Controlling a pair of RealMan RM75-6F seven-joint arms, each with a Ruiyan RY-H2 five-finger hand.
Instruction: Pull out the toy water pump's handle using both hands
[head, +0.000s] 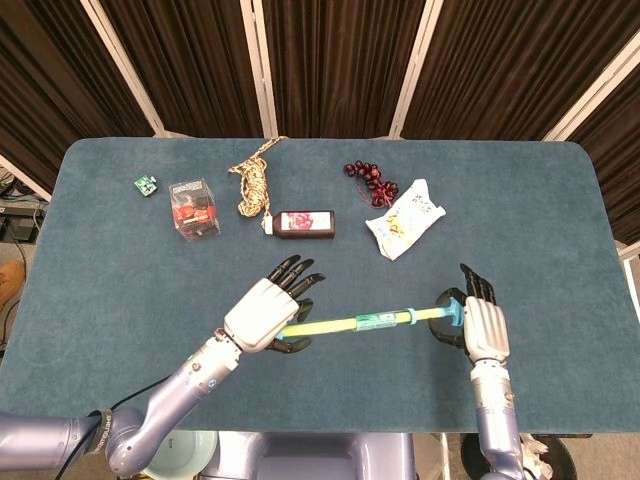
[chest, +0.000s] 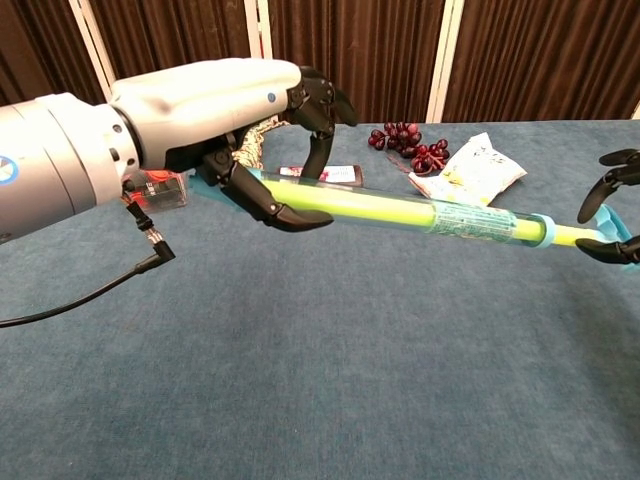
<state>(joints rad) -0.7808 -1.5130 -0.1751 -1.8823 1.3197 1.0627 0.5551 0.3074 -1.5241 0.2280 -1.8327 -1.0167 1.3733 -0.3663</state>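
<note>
The toy water pump (head: 365, 323) is a clear tube with a yellow-green rod inside and a light-blue ring near its right end; it hangs tilted above the blue table (head: 100, 280), left end higher. My left hand (head: 265, 313) grips the tube's left end, thumb under and fingers over, as the chest view also shows on the left hand (chest: 215, 105) and pump (chest: 400, 212). My right hand (head: 483, 325) holds the light-blue handle (head: 453, 309) at the rod's right end. In the chest view the right hand (chest: 612, 205) is cut by the frame edge, with the handle (chest: 606, 229) between its fingers.
Along the far half of the table lie a small green item (head: 147, 184), a clear box with red contents (head: 193, 207), a coiled rope (head: 253, 180), a dark bottle (head: 305, 223), grapes (head: 372, 182) and a snack bag (head: 404, 218).
</note>
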